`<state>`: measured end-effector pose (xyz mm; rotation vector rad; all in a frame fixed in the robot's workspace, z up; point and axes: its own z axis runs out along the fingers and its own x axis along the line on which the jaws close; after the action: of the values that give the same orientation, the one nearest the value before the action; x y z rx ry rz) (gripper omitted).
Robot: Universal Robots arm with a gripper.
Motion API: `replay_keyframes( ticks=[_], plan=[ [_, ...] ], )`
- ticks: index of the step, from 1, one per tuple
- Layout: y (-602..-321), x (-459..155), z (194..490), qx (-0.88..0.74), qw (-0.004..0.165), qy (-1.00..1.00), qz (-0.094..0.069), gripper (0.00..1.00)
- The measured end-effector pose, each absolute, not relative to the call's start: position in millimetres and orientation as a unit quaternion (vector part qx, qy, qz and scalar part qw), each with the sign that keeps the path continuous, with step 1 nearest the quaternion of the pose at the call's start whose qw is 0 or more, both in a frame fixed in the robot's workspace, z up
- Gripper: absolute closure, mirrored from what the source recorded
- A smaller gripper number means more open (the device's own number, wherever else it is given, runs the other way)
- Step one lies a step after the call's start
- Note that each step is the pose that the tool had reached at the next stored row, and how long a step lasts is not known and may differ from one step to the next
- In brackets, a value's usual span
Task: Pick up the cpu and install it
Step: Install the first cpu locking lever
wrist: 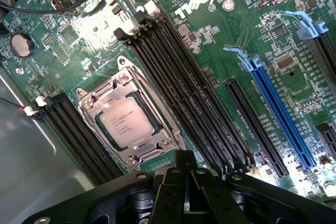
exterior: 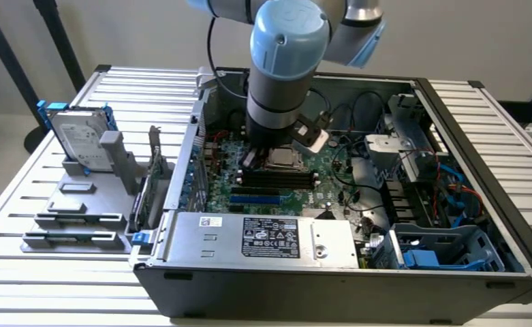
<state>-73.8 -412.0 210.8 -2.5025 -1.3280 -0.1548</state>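
Small flat square cpu with dull silver metal top (wrist: 126,123) sitting flat inside the silver metal socket frame (wrist: 102,98) on the green motherboard (wrist: 220,40), black memory slots (wrist: 178,77) running just beside the frame on one side and a shorter black bank on the other. Appearing already seated in the socket, not carried by anything.

Black end effector (wrist: 186,192) hovering above the board, near the socket edge, fingers pressed together at the tips with nothing visible between them. No contact with the chip evident from the wrist view.

In the exterior view, light blue and grey robot arm (exterior: 284,61) reaching straight down into the open dark grey computer case (exterior: 338,272), wrist directly over the socket area (exterior: 284,158). Case resting on the white slatted bench (exterior: 29,225); silver hard drive with blue side rails (exterior: 80,136) and grey holder blocks (exterior: 75,218) standing well apart on the exterior view's left.

Risks from here, as judgement:
- Descending with closed fingers onto the chip: scratching the lid or pressing the chip askew.
- Drifting sideways: striking the frame or the slot latches.
- Catching the black cables (exterior: 357,102) nearby while moving inside the case.
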Motion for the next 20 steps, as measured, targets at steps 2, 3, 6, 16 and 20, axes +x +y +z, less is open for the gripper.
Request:
replay_keyframes(
  ticks=[2,3,6,16,20],
  plan=[
    [-411.7,-74.2,208.1,-0.872,0.152,-0.463,-0.054,0.89],
    [-411.6,-74.5,207.1,-0.871,0.152,-0.463,-0.054,0.89],
    [-411.5,-75.2,204.5,-0.871,0.153,-0.464,-0.054,0.89],
    [-409.4,-75.9,196.8,-0.869,0.156,-0.466,-0.055,0.89],
    [-407.8,-75.8,194.1,-0.868,0.157,-0.467,-0.056,0.89]
  ],
)
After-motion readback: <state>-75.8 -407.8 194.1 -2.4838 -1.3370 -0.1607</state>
